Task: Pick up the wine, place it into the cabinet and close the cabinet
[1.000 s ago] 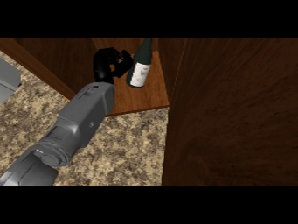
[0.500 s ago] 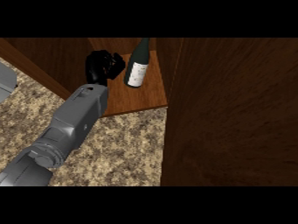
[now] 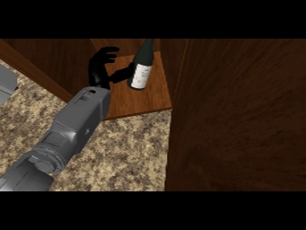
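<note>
The left robot hand (image 3: 102, 67), at upper centre of the frame, has its fingers spread apart, just left of the wine bottle (image 3: 141, 72), thumb close to the glass. The bottle stands upright on the cabinet shelf (image 3: 138, 101). The speckled bench (image 3: 122, 152) fills the lower left, the cabinet door (image 3: 248, 117) the right.

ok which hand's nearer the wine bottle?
Left. The left hand sits open just beside the wine bottle, on its left, inside the cabinet; right hand is out of view.
</note>
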### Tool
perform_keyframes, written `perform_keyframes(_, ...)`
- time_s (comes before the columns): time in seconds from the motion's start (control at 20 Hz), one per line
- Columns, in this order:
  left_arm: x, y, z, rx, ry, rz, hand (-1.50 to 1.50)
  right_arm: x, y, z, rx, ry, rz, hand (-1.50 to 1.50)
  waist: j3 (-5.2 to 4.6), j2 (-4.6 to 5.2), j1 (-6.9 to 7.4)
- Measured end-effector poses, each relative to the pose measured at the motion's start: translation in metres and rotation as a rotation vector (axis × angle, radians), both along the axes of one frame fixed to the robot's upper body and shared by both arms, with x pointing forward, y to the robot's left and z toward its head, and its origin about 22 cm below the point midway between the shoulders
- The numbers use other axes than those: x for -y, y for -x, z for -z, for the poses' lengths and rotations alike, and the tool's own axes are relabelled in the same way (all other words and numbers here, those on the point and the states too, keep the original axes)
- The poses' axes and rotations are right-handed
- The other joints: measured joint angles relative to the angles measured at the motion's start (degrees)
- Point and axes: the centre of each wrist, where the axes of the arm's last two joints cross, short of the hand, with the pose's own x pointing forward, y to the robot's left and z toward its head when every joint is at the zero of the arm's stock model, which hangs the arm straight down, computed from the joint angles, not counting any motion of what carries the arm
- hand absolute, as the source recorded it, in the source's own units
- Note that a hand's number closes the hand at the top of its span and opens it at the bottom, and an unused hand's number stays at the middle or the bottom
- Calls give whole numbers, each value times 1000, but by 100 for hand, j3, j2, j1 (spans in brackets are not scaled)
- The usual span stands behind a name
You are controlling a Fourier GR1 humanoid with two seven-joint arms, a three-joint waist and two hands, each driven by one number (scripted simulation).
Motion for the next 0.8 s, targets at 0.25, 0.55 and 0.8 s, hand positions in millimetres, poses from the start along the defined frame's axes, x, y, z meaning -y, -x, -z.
perform_keyframes(0.25, -1, 0, 0, -16, 27, 1, -150, 0, 0, 1, -5, 3, -1, -150, 5, -1, -7)
perform_keyframes(0.55, 2, -1, -1, -2, 30, 43, -150, -1, 0, 1, -4, 4, -6, -150, -20, 5, 24)
perform_keyframes(0.8, 8, -1, -3, 10, 49, 149, -150, -2, 0, 0, -6, -1, -7, -150, -56, -11, 98)
